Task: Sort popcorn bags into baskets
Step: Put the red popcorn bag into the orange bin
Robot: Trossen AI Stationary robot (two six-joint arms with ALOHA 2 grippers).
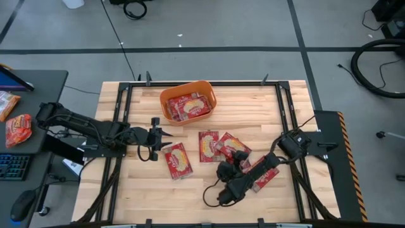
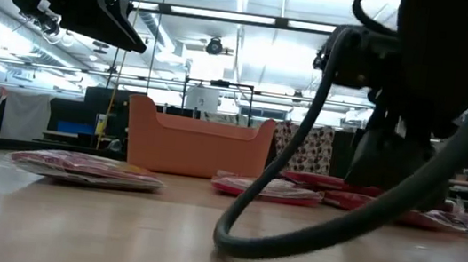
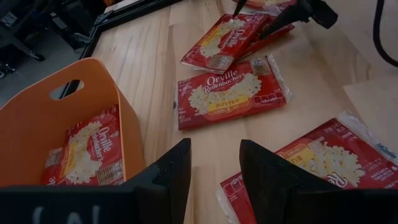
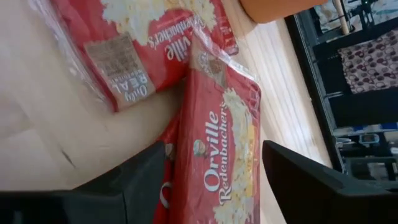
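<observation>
The orange basket [image 1: 187,101] stands at the table's far middle with red popcorn bags [image 3: 87,149] lying flat inside. Several more bags lie flat on the wood: one [image 1: 179,160] near my left gripper, one at the centre [image 1: 208,145], and one [image 1: 229,145] overlapping others beside my right gripper. My left gripper [image 1: 166,140] hovers open between the basket and the nearest bag and holds nothing. My right gripper [image 1: 237,161] is low over the overlapping bags and open, its fingers on either side of the top bag [image 4: 227,143]. My right gripper comes down slanting from the table's near right, with one finger [image 4: 143,180] at the top bag's long edge and the other [image 4: 311,180] beyond the opposite edge. The bag lies flat on the bags beneath. I cannot tell whether a finger touches it.
A dark cable loop [image 1: 212,195] from the right arm lies on the table near the front edge. Black frame rails [image 1: 120,107] run along the table's sides. Another bag [image 1: 264,176] lies partly under the right arm. Packets [image 1: 19,126] sit on a side desk to the left.
</observation>
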